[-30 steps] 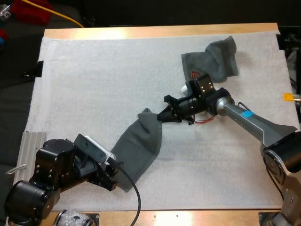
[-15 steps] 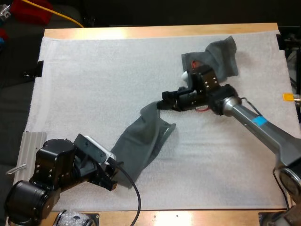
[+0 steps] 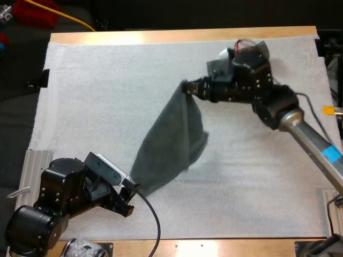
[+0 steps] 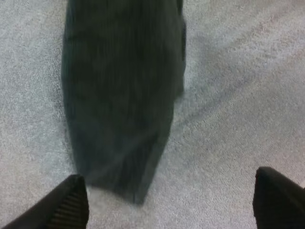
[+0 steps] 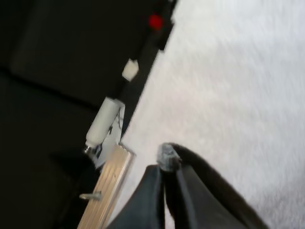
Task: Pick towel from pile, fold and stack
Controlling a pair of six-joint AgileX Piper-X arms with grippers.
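Note:
A dark grey-green towel hangs stretched over the white mat. My right gripper is shut on the towel's upper corner, and both fingers press on it. The towel's lower end trails down to the mat just in front of my left gripper. That left gripper is open, its fingers wide apart and clear of the cloth. A second crumpled towel lies at the far right, mostly hidden behind my right arm.
A ribbed metal rail lies along the mat's left edge near my left arm. A red object and yellow cable lie beyond the far left corner.
My right gripper has risen and moved toward the far side with the towel corner, pulling the towel off the mat until it hangs stretched. My left arm has not moved.

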